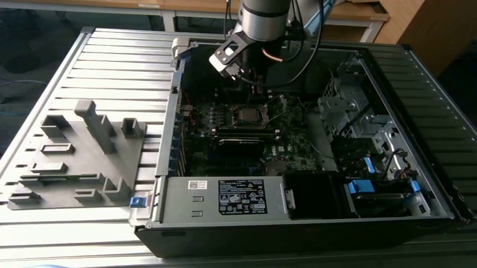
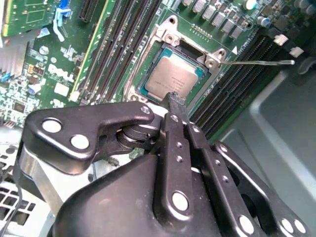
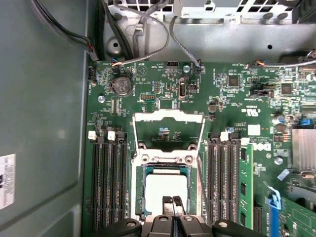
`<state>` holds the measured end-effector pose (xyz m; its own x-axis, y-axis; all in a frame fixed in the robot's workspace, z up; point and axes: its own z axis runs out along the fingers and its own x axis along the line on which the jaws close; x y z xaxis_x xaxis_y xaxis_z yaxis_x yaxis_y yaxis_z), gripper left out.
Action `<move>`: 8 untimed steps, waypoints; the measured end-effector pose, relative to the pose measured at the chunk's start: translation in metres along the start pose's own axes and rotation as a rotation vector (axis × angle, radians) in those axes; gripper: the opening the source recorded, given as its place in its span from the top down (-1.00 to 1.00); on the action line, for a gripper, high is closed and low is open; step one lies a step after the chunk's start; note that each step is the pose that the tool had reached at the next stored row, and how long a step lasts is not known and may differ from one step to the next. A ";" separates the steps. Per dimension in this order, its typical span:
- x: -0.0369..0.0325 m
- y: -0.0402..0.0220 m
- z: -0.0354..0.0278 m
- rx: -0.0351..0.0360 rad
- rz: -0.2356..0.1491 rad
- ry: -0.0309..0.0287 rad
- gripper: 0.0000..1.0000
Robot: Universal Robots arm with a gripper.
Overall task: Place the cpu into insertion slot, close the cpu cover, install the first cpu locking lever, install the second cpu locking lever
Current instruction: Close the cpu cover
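The first step looked done: the cpu (image 3: 165, 190) lay flat and square in the insertion slot (image 3: 139, 190) on the motherboard (image 3: 237, 98), its pale metal top plain in both wrist views, between the banks of memory slots (image 3: 106, 182). The rest appeared to be left. The cpu cover (image 3: 169, 116) stood swung back off the socket, its square opening showing bare board behind it, not yet closed over the chip. One locking lever (image 2: 256, 62) stuck out free as a thin wire to the side, unlatched. The gripper (image 3: 173, 200) hung low over the near edge of the chip, its two fingers drawn together with nothing seen between them. Whether the tips actually touched the chip's top or sat just above it could not be told. In the exterior view the arm reached down into the open computer case (image 1: 223, 223).
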<state>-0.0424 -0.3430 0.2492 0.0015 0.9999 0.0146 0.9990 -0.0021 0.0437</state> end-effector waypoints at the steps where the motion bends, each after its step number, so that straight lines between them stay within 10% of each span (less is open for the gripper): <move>1: 0.0000 0.0001 -0.0021 0.0000 0.000 -0.0001 0.79; 8: 0.0002 0.0004 -0.0081 -0.0002 0.000 0.0003 0.79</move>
<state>-0.0424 -0.3430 0.2573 0.0014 0.9999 0.0150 0.9990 -0.0021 0.0439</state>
